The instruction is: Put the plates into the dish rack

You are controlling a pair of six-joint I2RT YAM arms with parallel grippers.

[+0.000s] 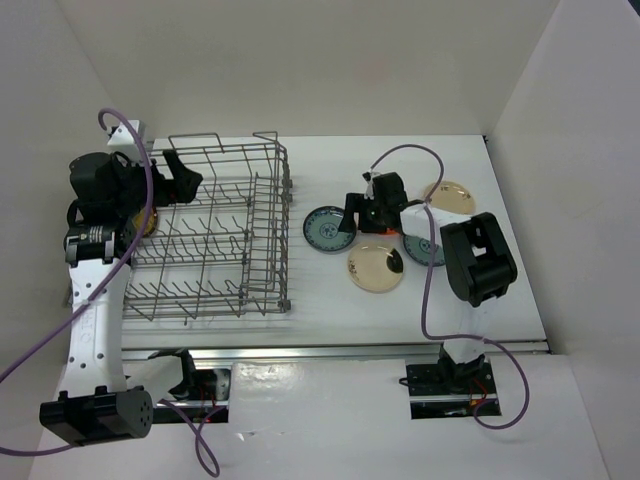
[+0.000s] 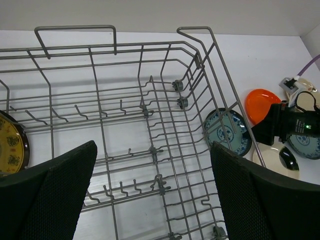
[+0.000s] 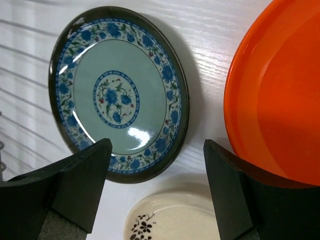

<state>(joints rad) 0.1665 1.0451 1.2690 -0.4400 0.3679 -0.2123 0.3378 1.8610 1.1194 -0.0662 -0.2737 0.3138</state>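
The grey wire dish rack (image 1: pixel 215 235) stands on the left of the table. My left gripper (image 1: pixel 180 175) is open and empty above the rack's far left corner. Its wrist view looks down into the rack (image 2: pixel 150 100). The dark gold plate (image 2: pixel 11 147) shows at the rack's left end behind the wires. My right gripper (image 1: pixel 362 222) is open and hangs low between a blue-and-white plate (image 3: pixel 117 92), the orange plate (image 3: pixel 277 95) and a beige plate (image 3: pixel 170 220). It holds nothing.
A second blue-and-white plate (image 1: pixel 422 250) and a second beige plate (image 1: pixel 449 194) lie right of the right gripper. White walls close in the table at the back and on both sides. The right arm's elbow (image 1: pixel 478 258) stands near the right-hand plates.
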